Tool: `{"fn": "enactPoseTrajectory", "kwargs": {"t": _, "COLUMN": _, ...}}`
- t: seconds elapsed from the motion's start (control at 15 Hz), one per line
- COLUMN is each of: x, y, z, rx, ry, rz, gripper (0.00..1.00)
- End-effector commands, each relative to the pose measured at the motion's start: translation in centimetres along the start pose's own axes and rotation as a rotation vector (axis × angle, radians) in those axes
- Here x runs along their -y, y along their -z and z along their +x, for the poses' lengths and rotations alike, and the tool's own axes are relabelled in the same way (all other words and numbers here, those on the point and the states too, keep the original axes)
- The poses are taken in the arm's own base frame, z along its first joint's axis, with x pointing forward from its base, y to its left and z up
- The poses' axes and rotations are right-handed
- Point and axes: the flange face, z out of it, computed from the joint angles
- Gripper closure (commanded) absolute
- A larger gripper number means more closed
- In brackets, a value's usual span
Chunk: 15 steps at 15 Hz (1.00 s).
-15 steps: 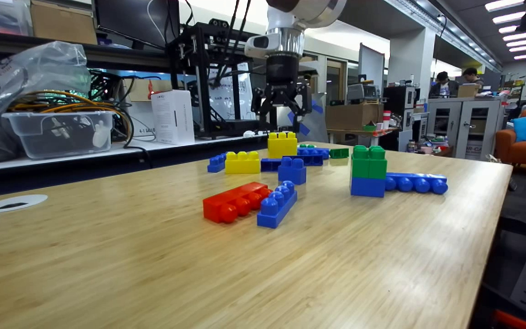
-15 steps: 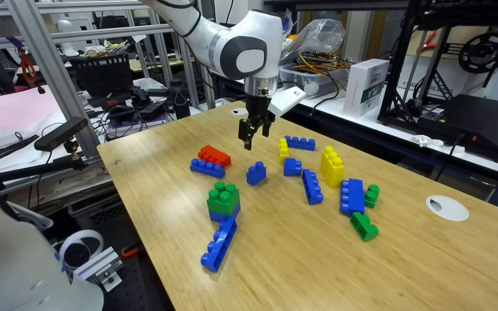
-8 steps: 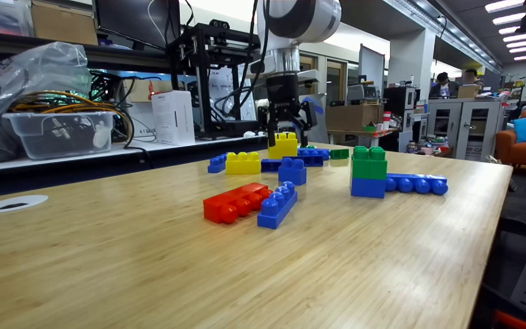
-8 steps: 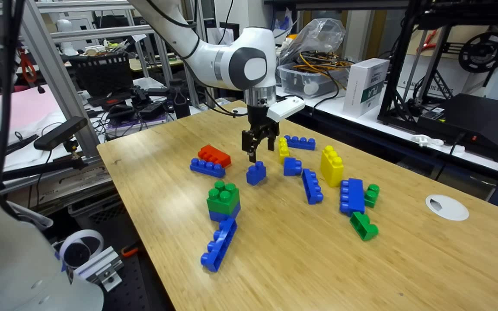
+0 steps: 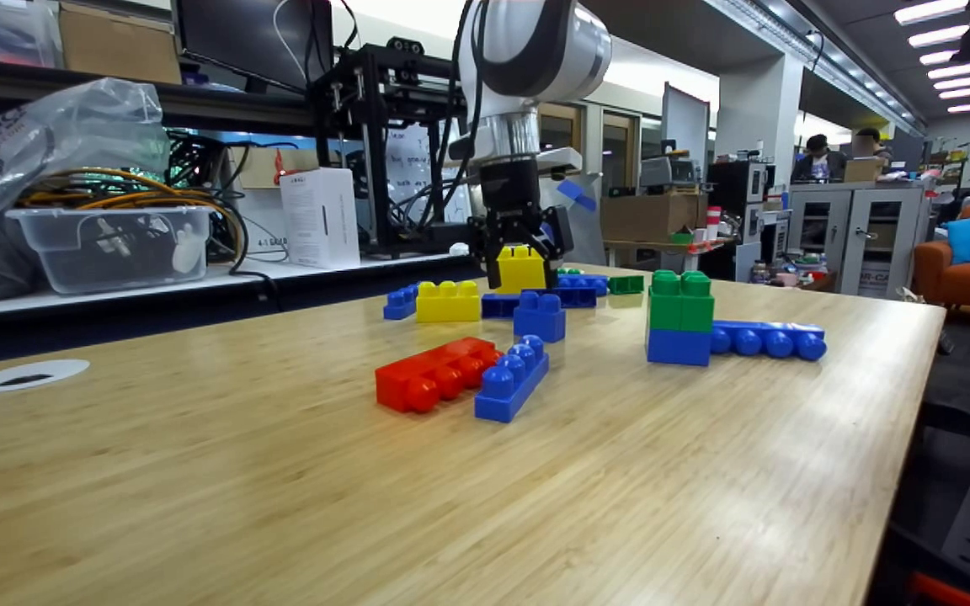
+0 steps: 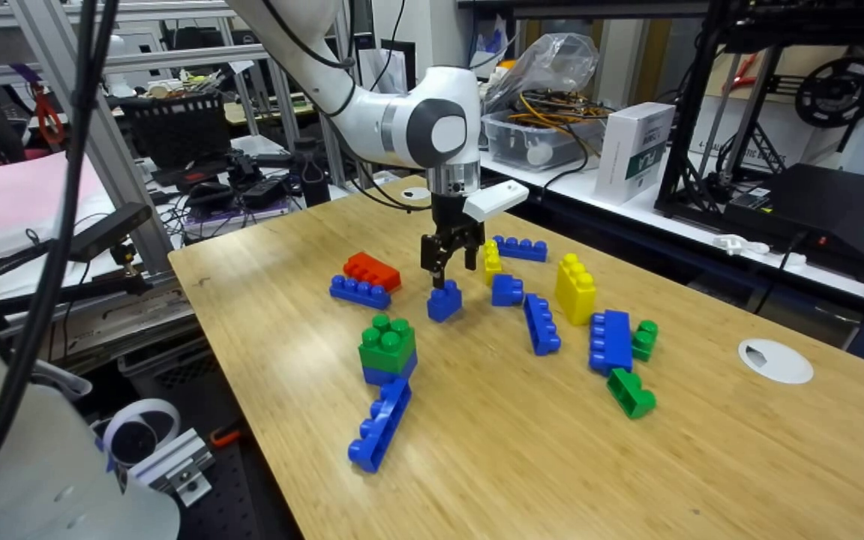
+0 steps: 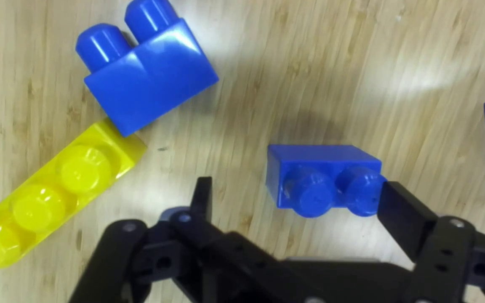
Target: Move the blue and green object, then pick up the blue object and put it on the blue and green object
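The blue object, a small brick with two studs (image 7: 322, 162), stands upright on the table in both exterior views. My gripper (image 7: 295, 187) is open just above it, with nothing held. In the wrist view the brick lies between the fingers' lines, nearer the right finger (image 7: 406, 219), which overlaps one stud; touching or not, I cannot tell. From outside, the gripper (image 6: 454, 271) hangs low behind the blue object (image 6: 445, 303). The blue and green object (image 6: 388, 349), a green brick on a blue base, stands apart near the table edge, as also in an exterior view (image 5: 679, 318).
A second blue brick (image 7: 154, 75) lies on its side, touching or close to a yellow brick (image 7: 53, 198). A red brick (image 6: 373, 270) with a blue strip (image 6: 359, 292) lies nearby. Another long blue brick (image 6: 383, 425) adjoins the tower. A tall yellow brick (image 6: 576, 289) stands farther off.
My gripper has come down toward the table and now hangs close above the small blue brick, fingers still apart. The bricks have kept their places.
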Motion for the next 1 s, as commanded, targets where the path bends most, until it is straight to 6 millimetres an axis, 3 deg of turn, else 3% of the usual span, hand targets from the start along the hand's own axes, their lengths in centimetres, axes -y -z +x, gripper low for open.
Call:
{"fn": "enactPoseTrajectory", "kwargs": {"t": 0.0, "x": -0.6, "y": -0.5, "z": 0.0, "rx": 0.009, "ry": -0.002, "rz": 0.026, "gripper": 0.00}}
{"fn": "enactPoseTrajectory", "kwargs": {"t": 0.93, "x": 1.2, "y": -0.4, "z": 0.3, "rx": 0.009, "ry": 0.003, "rz": 0.115, "gripper": 0.00}}
